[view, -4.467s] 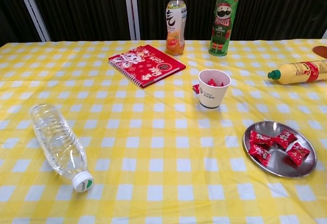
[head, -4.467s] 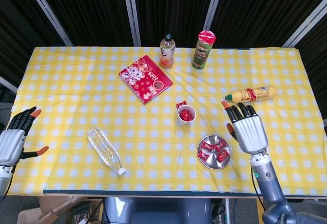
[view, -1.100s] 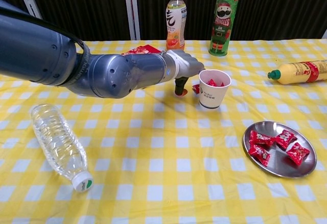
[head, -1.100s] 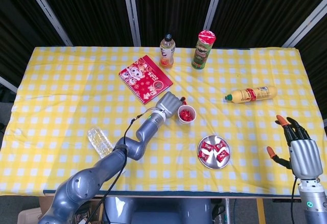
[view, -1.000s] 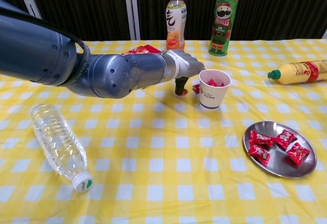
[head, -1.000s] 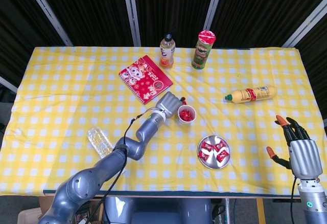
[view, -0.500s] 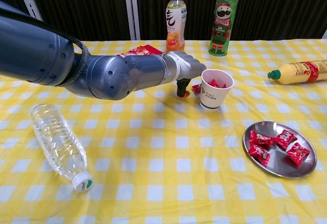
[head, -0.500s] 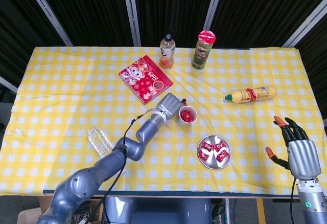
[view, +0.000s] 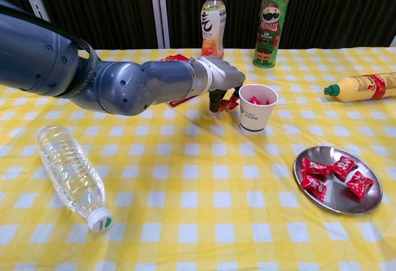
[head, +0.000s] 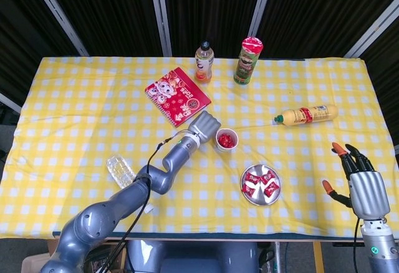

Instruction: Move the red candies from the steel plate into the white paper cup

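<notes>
Chest view: white paper cup [view: 257, 107] holds red candies; steel plate [view: 339, 206] holds four; left robot hand [view: 223, 85] pinches a candy [view: 231, 103]; right robot hand [head: 363, 182] out of view.

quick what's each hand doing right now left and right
Left hand: pinching a red candy beside the white paper cup.
Right hand: open, holding nothing.

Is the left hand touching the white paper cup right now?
Cannot tell. In the chest view the left hand sits beside the white paper cup, holding a red candy down at the table; no clear gap or contact shows.
</notes>
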Controlling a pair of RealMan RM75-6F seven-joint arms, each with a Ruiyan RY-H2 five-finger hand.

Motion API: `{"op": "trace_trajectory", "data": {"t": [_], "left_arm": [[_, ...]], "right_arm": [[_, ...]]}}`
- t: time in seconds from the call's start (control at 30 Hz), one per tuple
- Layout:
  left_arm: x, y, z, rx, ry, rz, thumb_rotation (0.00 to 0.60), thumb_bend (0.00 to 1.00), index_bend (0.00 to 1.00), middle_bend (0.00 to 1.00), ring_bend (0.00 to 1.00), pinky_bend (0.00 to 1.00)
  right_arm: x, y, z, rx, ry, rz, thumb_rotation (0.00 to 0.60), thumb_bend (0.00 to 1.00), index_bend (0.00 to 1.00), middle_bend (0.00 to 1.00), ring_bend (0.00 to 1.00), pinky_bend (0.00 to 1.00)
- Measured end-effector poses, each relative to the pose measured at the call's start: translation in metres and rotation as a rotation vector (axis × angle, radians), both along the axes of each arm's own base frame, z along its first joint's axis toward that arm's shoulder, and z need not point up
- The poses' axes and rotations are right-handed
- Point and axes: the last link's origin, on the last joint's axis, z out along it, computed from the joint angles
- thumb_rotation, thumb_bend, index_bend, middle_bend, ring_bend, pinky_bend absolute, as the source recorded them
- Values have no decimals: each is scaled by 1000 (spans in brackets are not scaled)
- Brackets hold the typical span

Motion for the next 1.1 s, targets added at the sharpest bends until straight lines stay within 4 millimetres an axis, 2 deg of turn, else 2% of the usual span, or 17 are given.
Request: {"op": "trace_trajectory", "data": {"t": [0.53,0.87,0.97,1.1], "left_arm": [[-5,-1,33,29,-63,-33,600,505,483,913,907,862],[17,-6,79,69,-152,-90,600,413,462,911,907,862],[26,-15,88,56,-177,-109,600,396,457,907,907,862],[37,-29,89,30,-195,-134,600,382,457,906,907,862]], "right_arm": [[1,2,-3,3,16,9,600,326,108,250,129,222],[3,3,-5,5,22,17,600,325,109,250,129,222],[3,2,-6,7,25,18,600,325,114,250,129,222],[5,2,-8,11,27,24,600,325,115,250,129,222]]}}
